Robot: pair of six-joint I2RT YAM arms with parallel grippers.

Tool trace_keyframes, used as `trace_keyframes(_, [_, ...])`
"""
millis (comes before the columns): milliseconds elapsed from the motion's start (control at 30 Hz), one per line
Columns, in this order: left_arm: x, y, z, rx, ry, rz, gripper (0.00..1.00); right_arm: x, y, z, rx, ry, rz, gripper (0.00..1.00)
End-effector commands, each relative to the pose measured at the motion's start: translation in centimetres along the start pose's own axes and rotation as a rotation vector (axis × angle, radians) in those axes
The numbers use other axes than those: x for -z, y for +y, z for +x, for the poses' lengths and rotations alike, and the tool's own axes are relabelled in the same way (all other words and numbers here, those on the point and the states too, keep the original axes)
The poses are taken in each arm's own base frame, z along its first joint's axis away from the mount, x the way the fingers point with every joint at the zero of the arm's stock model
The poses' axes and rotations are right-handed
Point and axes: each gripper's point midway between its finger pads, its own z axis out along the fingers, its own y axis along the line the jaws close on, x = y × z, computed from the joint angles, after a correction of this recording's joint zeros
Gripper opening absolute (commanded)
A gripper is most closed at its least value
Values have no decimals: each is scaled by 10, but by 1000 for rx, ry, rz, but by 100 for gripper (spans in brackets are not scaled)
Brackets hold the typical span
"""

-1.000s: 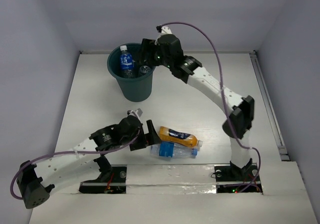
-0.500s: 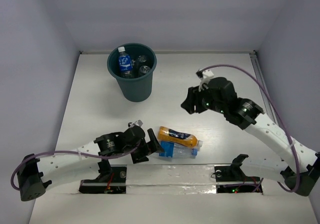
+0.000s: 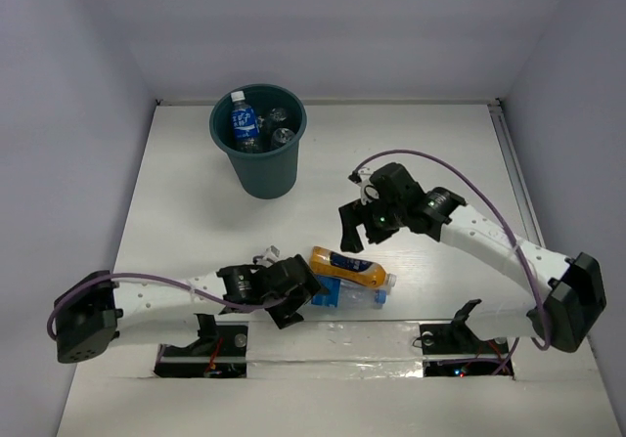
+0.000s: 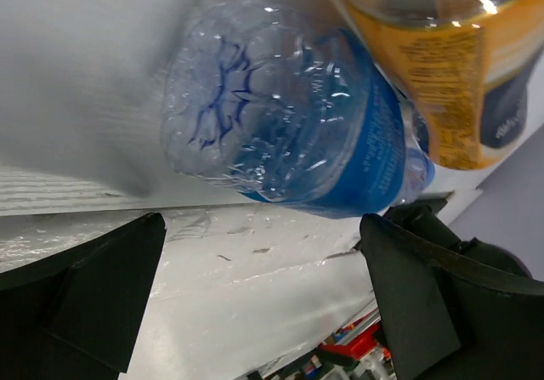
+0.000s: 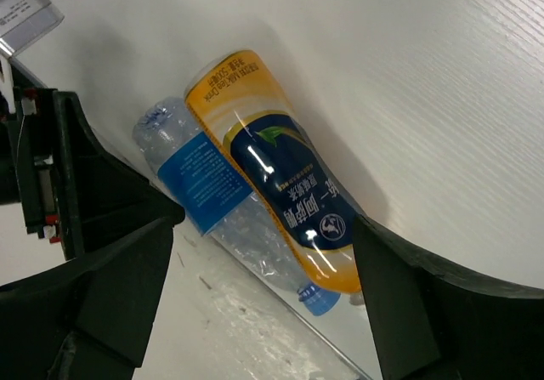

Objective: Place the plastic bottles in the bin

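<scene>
fig. — two bottles left near the middle of the near edge of the surface (image 3: 440, 144). the bin (image 3: 262, 175) stands toward the far left corner and holds one blue-labelled bottle (image 3: 243, 122) and at least two clear bottles (image 3: 280, 128).

the right hand (image 3: 360, 232), over the bin's rim a second ago, has swung back across the surface. it now hangs above the orange bottle (image 3: 347, 267), fingers spread and empty; the wrist view shows that bottle (image 5: 276, 172) lying between them, not yet touched.

the left hand (image 3: 303, 298) has meanwhile slid along the near edge. its fingers are wide apart, on either side of the base of the clear blue-labelled bottle (image 4: 280, 125) without touching it. this bottle (image 3: 350, 296) lies touching the orange one, on its near side.

reading: a drop into the bin appears complete, and both hands are lining up for the last two pickups. the bottles touch, so gripping one may roll the other.
</scene>
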Motion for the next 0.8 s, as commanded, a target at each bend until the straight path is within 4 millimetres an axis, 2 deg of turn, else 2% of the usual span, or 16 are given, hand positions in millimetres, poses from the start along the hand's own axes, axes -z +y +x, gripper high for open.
trace_keyframes(0, [-10,-1,-9,155,-88,-5,99,-18,2,-6,35,3,-41,91])
trace_keyframes(33, [-12,4,-12,172,-106,-27,99,-22,2,-7,45,9,-44,91])
trace_keyframes(133, [-13,1,-23,214,-168,-25,99,-38,7,-6,58,37,-95,91])
trace_keyframes(267, [-18,2,-30,269,-210,-39,97,-63,-2,1,43,85,-81,91])
trace_keyframes(400, [-24,0,-35,329,-247,-32,89,-86,-5,2,14,107,-92,90])
trace_keyframes(533, [-29,0,-45,366,-305,-27,83,-100,-13,1,5,110,-57,90])
trace_keyframes(667, [-31,16,-54,411,-346,-43,80,-116,-26,8,2,153,-11,90])
trace_keyframes(767, [-28,25,-61,452,-364,-21,83,-126,-33,11,0,174,13,90])
